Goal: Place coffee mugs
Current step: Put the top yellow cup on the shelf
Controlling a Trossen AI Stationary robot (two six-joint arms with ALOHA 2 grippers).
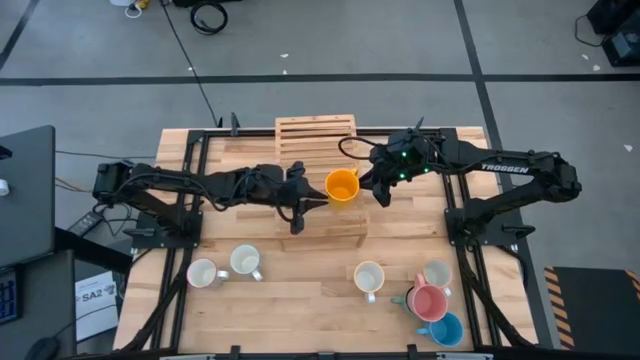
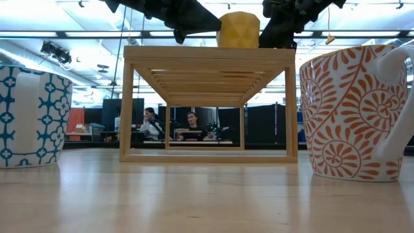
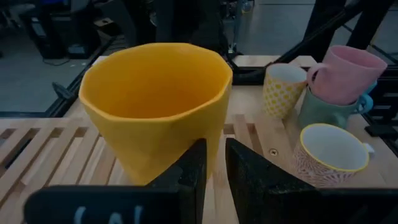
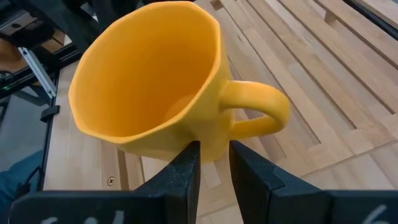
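An orange mug (image 1: 342, 186) stands upright by its base on top of a slatted wooden rack (image 1: 316, 135); it also shows in the low view (image 2: 239, 29). My left gripper (image 3: 215, 168) sits close at the mug's left side, fingers almost together. My right gripper (image 4: 214, 163) is just as close at its right side, beside the handle (image 4: 258, 112), also nearly shut with nothing between its fingers. The other mugs stand on the table's near part: two white ones (image 1: 203, 273) (image 1: 245, 261), a cream one (image 1: 369, 276), and a cluster with the pink mug (image 1: 428, 302) and the blue mug (image 1: 446, 330). My left gripper comes level from the table's left, and one fingertip (image 3: 189, 171) lies against the view of the mug's lower wall (image 3: 155, 155); I cannot tell whether it touches. My right gripper comes slanting down from the right toward the wall below the handle (image 4: 208, 134); whether it touches, I cannot tell.
The rack fills the table's middle and far part. In the low view two patterned mugs stand close to the near edge: a blue-patterned one (image 2: 32, 116) and an orange-patterned one (image 2: 356, 113). People sit in the room beyond the table. Bare wood lies between the mug groups.
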